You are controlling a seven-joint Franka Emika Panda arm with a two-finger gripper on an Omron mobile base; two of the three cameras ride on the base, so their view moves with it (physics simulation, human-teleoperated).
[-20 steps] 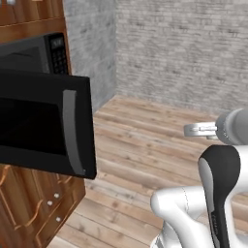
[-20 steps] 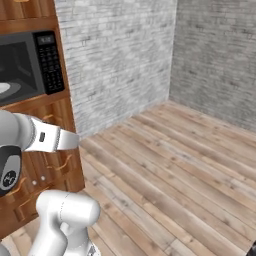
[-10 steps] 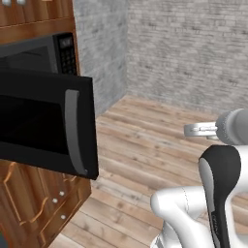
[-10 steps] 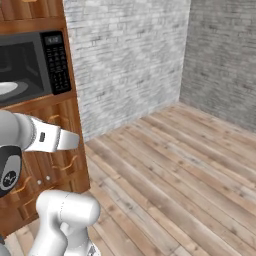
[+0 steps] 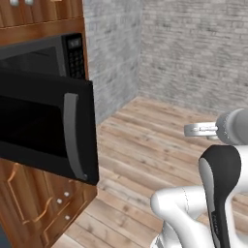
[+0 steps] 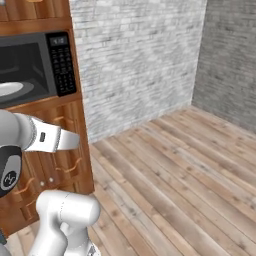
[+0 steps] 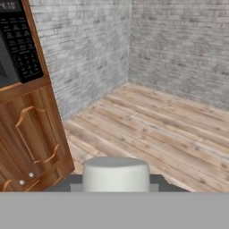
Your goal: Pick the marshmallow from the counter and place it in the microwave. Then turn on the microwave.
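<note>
Claw (image 7: pixel 116 184) of the white arm, at the lower centre of the hand view: its dark tips show as slivers on either side of the small whitish stubby cylinder of a marshmallow (image 7: pixel 116 173). The claw therefore appears clenched on this lump, though little of the tips can be seen. The marshmallow sits upright between them, carried in the air over the floor and well apart from the oven.

The large black built-in microwave (image 6: pixel 35 65) occupies the upper left of the right base view, set in brown wooden cabinetry (image 6: pixel 60 165). Its dark window door with grey vertical handle (image 5: pixel 70 138) stands swung outward across the left of the left base view. This leaves the cavity open to receive the load.

Inside the cavity, a pale round turntable dish (image 6: pixel 10 89) lies at the left edge of the right base view. The black keypad (image 7: pixel 20 42) appears at the upper left of the hand view.

Judged stage: transport toward the cavity. Insertion, door closing and the start key remain. The projecting door is the likeliest obstacle to the approach.

Background: grey brick walls (image 6: pixel 135 60) and a plank floor (image 6: pixel 190 170).
</note>
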